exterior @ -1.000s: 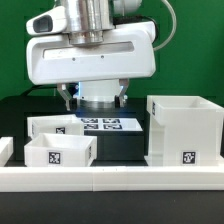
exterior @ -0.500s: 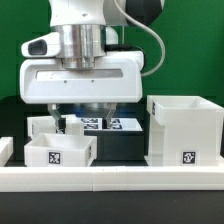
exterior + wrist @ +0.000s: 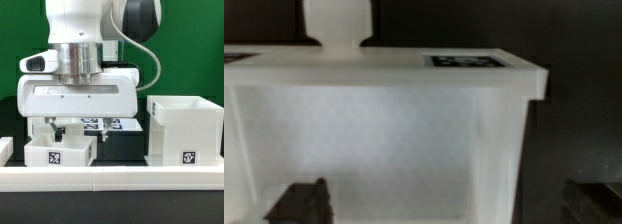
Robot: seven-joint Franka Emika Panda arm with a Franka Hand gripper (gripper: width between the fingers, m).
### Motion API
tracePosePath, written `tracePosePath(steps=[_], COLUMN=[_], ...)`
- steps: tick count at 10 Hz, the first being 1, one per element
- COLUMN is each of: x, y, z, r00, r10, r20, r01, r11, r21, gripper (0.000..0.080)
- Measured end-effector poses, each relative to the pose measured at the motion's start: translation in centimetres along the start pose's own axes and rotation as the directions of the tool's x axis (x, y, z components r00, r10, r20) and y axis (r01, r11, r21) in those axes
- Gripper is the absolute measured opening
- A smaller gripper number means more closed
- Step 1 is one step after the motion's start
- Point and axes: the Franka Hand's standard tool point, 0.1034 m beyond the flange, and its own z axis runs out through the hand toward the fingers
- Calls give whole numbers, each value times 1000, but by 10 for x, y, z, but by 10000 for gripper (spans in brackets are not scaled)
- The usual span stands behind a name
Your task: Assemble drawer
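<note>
Two small white drawer boxes stand at the exterior view's left: a front one (image 3: 58, 155) with a marker tag and a rear one (image 3: 40, 126). The large white drawer housing (image 3: 185, 130) stands at the right. My gripper (image 3: 78, 128) is open and low over the front small box, fingers spread wide. In the wrist view a white box (image 3: 384, 130) with a round knob (image 3: 336, 30) on its far side fills the frame. My gripper (image 3: 446, 205) straddles one side wall: one finger is inside the box, the other outside. It holds nothing.
The marker board (image 3: 112, 124) lies flat behind, between the small boxes and the housing. A white rail (image 3: 110, 180) runs along the front edge. A small white piece (image 3: 4, 148) sits at the far left. The arm's body hides the back of the table.
The arm has moved toward the exterior view's left and come down, from above the marker board to over the front small box. The fingers stay open.
</note>
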Motion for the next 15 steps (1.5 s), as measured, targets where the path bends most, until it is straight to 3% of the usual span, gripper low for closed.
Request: tracePosePath(steps=[2, 5, 10, 12, 13, 14, 15], x=[-1, -9, -17, -17, -17, -17, -17], y=[0, -2, -4, -4, -5, -5, -5], z=[2, 23, 34, 35, 35, 35, 35], r00=[1000, 1000, 1000, 1000, 1000, 1000, 1000], r10=[-1, -11, -20, -20, -20, -20, -20], r20=[-1, -8, -5, -4, -4, -4, -4], r01=[1, 11, 19, 20, 20, 20, 20], r11=[1000, 1000, 1000, 1000, 1000, 1000, 1000], r21=[-1, -15, -24, -24, -24, -24, -24], gripper=[649, 649, 649, 408, 408, 223, 92])
